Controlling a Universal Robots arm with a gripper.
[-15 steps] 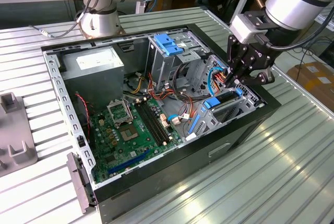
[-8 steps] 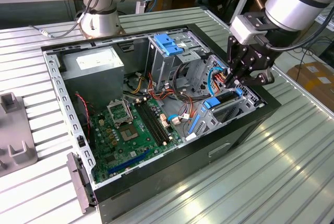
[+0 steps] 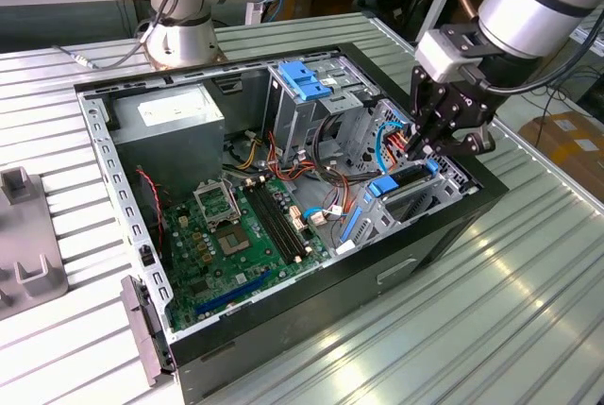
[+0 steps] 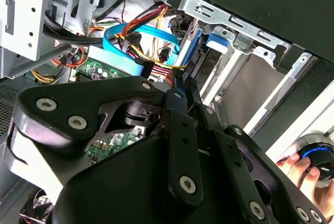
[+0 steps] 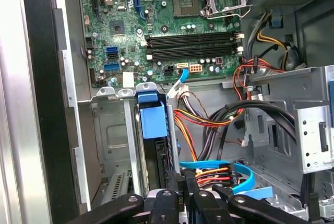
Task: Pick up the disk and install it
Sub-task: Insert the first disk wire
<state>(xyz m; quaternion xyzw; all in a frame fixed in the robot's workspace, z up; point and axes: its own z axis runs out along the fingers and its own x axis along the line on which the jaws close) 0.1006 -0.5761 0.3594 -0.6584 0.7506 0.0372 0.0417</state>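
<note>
Now | gripper (image 3: 420, 148) low in the open computer case (image 3: 453, 226), closed on the disk (image 5: 152, 121); disk upright, partly down in its drive bay (image 5: 112, 145) near the case front | progress: picked up, insertion underway; full seating cannot be told

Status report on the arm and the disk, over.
Gripper down inside the case, at the disk. Disk standing in its bay slot. Cables close beside.

robot lab: slatted metal bench (image 3: 528, 292), open computer case (image 3: 311, 320).
</note>
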